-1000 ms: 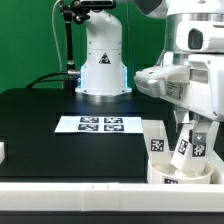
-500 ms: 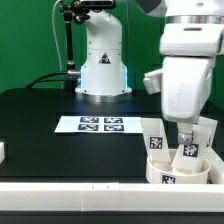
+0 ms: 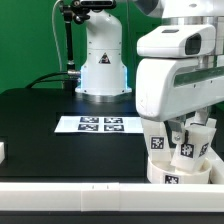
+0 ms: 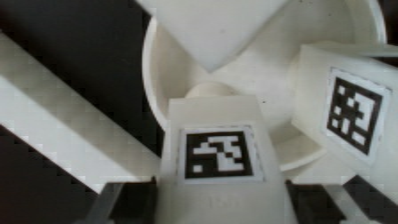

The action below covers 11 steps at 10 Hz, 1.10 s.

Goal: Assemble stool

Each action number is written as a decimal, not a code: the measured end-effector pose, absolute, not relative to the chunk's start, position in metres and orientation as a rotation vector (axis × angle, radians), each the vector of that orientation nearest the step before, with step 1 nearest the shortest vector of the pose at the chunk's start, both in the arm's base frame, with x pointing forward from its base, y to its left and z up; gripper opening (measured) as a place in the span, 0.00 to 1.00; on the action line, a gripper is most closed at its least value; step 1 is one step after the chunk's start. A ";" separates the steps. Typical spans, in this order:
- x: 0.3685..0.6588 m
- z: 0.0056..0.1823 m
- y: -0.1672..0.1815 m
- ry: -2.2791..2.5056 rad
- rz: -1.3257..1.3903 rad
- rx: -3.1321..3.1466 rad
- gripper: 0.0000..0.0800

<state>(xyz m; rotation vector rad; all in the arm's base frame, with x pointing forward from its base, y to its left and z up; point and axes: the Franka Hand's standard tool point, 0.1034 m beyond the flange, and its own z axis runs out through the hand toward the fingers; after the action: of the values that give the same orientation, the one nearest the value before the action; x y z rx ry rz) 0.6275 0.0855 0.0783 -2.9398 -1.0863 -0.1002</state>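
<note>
**Q:** Where is the stool right now?

**A:** Its seat sits at the lower right of the exterior view, on the black table, just behind the white rail that runs along the bottom edge. It is a low round white ring with a tag on its front wall. Legs stand up out of it: one on its left side with a tag facing the camera, another at the right, tilted a little.

**Q:** And your gripper?

**A:** My gripper is down over the seat, in the lower right of that frame, and my wrist housing hides at most the tops of the legs. The jaws are about half open, clamped on a leg. In the wrist view that leg fills the lower middle, its tag facing the camera, with my dark fingertips on either side of it near the bottom edge.

**Q:** What else shows in the wrist view?

**A:** The curved wall of the seat sweeps behind the held leg, and a second tagged leg stands at the right edge of the frame.

**Q:** Anything else on the table?

**A:** The marker board lies flat at the centre of the exterior view, well apart from the seat. A white robot base stands behind it.
</note>
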 end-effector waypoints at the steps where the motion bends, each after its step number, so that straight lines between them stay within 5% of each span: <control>1: 0.627 0.078 0.087 -0.957 -0.101 -2.975 0.43; 11: 0.622 0.075 0.111 0.424 -0.117 -3.016 0.43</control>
<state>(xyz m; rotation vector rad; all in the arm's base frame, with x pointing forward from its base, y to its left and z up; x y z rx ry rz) 0.6222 0.1112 0.0751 -3.0160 0.4242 -0.1168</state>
